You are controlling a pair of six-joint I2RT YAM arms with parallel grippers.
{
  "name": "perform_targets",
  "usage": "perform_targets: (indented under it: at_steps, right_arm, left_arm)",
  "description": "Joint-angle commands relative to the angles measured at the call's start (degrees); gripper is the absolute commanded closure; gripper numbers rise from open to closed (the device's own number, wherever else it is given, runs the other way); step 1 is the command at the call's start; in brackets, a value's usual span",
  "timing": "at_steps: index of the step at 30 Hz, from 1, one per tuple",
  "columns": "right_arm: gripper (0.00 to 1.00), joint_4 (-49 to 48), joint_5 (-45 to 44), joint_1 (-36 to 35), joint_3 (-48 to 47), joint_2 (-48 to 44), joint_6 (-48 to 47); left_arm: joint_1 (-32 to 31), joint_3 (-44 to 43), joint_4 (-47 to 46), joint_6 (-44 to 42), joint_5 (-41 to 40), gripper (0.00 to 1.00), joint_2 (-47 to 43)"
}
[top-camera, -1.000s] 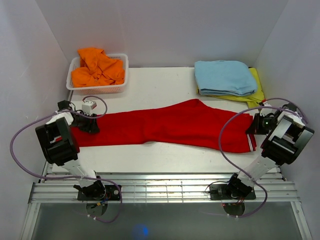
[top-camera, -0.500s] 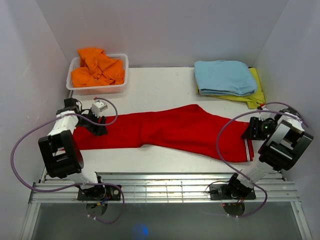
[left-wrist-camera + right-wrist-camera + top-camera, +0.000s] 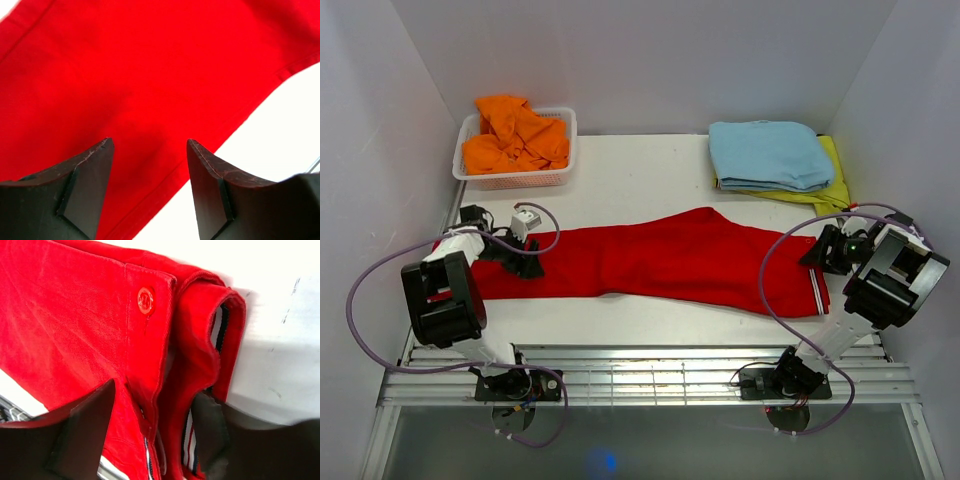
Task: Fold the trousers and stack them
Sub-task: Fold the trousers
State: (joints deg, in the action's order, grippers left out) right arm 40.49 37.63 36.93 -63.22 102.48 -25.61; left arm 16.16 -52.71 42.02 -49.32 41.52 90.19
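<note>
The red trousers (image 3: 660, 255) lie flat across the table, legs to the left and waistband to the right, with thin white stripes (image 3: 817, 292) at the right edge. My left gripper (image 3: 525, 262) is open and low over the leg end; in the left wrist view (image 3: 149, 142) its fingers hover above the red hem (image 3: 125, 75) with nothing between them. My right gripper (image 3: 817, 255) is open at the waistband. In the right wrist view (image 3: 155, 390) its fingers stand on either side of the folded waistband (image 3: 65, 315), below a red button (image 3: 145, 300).
A white basket (image 3: 515, 181) with an orange garment (image 3: 515, 130) stands at the back left. A folded light blue garment (image 3: 768, 152) lies on a yellow one (image 3: 835, 185) at the back right. White walls close both sides. A metal rail (image 3: 640, 375) runs along the near edge.
My left gripper has moved right and slightly nearer along the leg. My right gripper has stayed at the waistband. The trousers have shifted slightly.
</note>
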Motion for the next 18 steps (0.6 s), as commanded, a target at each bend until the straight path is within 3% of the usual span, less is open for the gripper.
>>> perform_targets:
  at_steps: [1, 2, 6, 8, 13, 18]
  right_arm:
    - [0.41, -3.4, 4.1, -0.2, -0.7, -1.1, 0.9]
    - [0.54, -1.6, 5.4, -0.2, -1.3, -0.5, 0.5]
    - [0.87, 0.8, 5.4, 0.2, -3.7, -0.6, -1.3]
    - [0.92, 1.7, 4.8, 0.3, -5.5, -1.1, -1.6]
    - [0.92, 5.1, 6.1, 1.0, -9.5, -2.2, -2.7]
    - [0.92, 8.5, 10.1, 1.1, -18.4, 0.8, -3.0]
  left_arm:
    - [-0.3, 0.4, -3.0, 1.9, -0.7, 0.29, 2.6]
    - [-0.3, 0.1, -3.3, 2.5, -2.3, 0.31, 4.4]
    - [-0.3, 0.5, -4.3, 3.8, -5.7, 0.37, 6.5]
    - [-0.3, 1.2, -5.2, 3.9, -7.6, 0.40, 6.8]
    - [-0.2, 2.3, -6.8, 3.5, -11.3, 0.61, 9.2]
    - [-0.2, 3.6, -8.3, 1.7, -15.1, 0.73, 11.3]
